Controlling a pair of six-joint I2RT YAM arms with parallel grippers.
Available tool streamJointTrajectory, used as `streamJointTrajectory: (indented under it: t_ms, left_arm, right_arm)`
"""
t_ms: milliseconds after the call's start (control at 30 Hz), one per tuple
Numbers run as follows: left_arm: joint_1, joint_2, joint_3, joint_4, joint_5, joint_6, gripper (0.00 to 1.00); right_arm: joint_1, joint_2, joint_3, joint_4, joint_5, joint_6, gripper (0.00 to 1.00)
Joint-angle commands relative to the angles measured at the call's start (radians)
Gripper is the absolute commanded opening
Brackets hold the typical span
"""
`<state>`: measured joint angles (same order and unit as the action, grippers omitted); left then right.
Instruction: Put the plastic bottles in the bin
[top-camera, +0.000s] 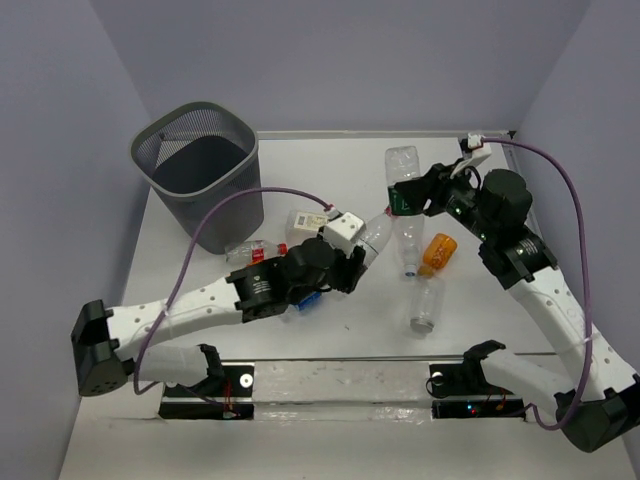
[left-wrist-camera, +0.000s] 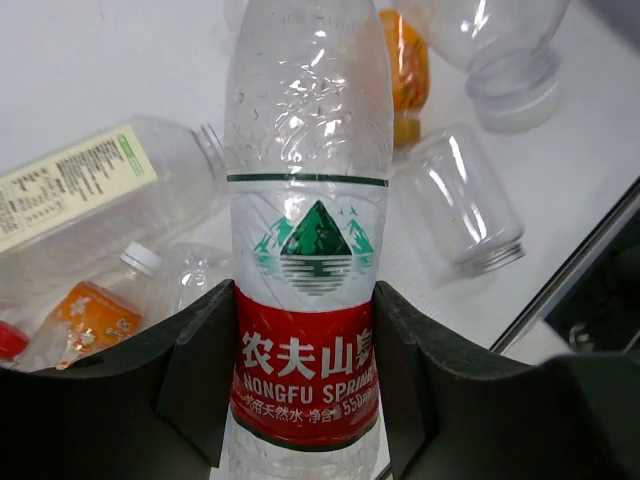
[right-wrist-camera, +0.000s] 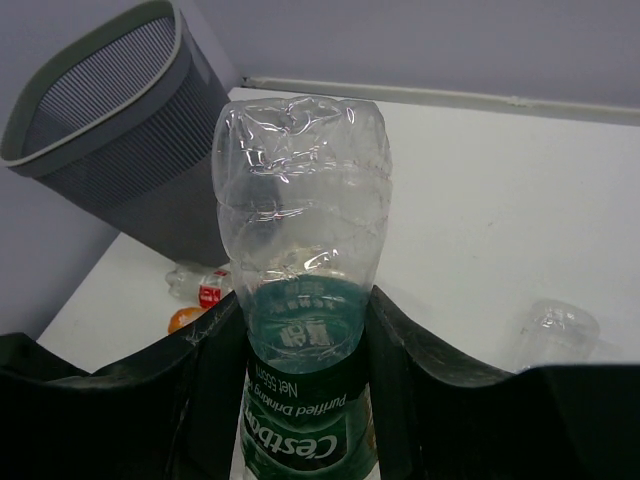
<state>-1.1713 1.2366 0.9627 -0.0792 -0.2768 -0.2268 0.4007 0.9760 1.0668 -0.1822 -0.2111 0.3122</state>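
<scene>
White tabletop below me: my left jaws clamp the red-labelled bottle, my right jaws grip the green-labelled bottle; bin back left.

The bin is dark grey wire mesh that looks rough, with a smooth, dull rim. The table under it is white, smooth and not shiny. Right of the bin, the red-label bottle is clear, shiny plastic with little dents, and its label is glossy. Farther right of the bin, the green-label bottle is thin, clear plastic, crumpled at the top. The orange bottle, also right of the bin, looks smooth and shiny.
</scene>
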Motion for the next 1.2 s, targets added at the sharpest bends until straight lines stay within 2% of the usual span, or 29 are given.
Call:
streamJointTrajectory:
  t_ms: [0, 100, 200, 233, 467, 500, 633, 733, 933, 1000, 1033, 1100, 1167]
  left_arm:
    - [0.008, -0.164, -0.019, 0.065, -0.106, -0.042, 0.40]
    - [0.070, -0.270, -0.028, 0.109, -0.188, -0.049, 0.35]
    - [0.191, -0.339, 0.019, 0.162, -0.214, -0.029, 0.33]
    - [0.264, -0.350, 0.065, 0.174, -0.214, -0.011, 0.33]
    - [0.536, -0.263, 0.315, 0.156, -0.233, 0.064, 0.33]
    - [0.608, -0.240, 0.358, 0.157, -0.229, 0.067, 0.33]
    - [0.775, -0.184, 0.421, 0.185, -0.234, 0.063, 0.33]
    - [0.879, -0.145, 0.421, 0.200, -0.225, 0.029, 0.33]
    - [0.978, -0.112, 0.331, 0.260, -0.283, 0.012, 0.35]
    - [0.998, -0.118, 0.300, 0.262, -0.269, -0.011, 0.59]
    - [0.999, -0.123, 0.291, 0.259, -0.263, -0.014, 0.82]
    - [1.001, -0.138, 0.283, 0.248, -0.242, -0.020, 0.99]
    - [1.001, -0.172, 0.298, 0.204, -0.181, -0.026, 0.99]
  right_arm:
    - [0.006, -0.036, 0.088, 0.052, -0.007, 0.002, 0.36]
    - [0.006, -0.033, 0.133, 0.044, 0.018, -0.018, 0.36]
    - [0.006, -0.046, 0.139, 0.044, 0.067, -0.027, 0.36]
    - [0.006, -0.051, 0.136, 0.044, 0.068, -0.028, 0.36]
    - [0.006, -0.036, 0.117, 0.062, 0.000, -0.012, 0.35]
    - [0.006, -0.028, 0.117, 0.087, -0.046, 0.008, 0.35]
    - [0.006, 0.033, 0.120, 0.153, -0.134, 0.057, 0.34]
    - [0.006, 0.065, 0.134, 0.205, -0.178, 0.085, 0.33]
    - [0.081, 0.202, 0.231, 0.219, -0.146, 0.067, 0.31]
    - [0.148, 0.281, 0.320, 0.198, -0.105, 0.027, 0.31]
    - [0.173, 0.311, 0.356, 0.188, -0.093, 0.012, 0.31]
    - [0.231, 0.364, 0.454, 0.185, -0.067, -0.016, 0.31]
    - [0.256, 0.450, 0.521, 0.187, -0.065, -0.019, 0.31]
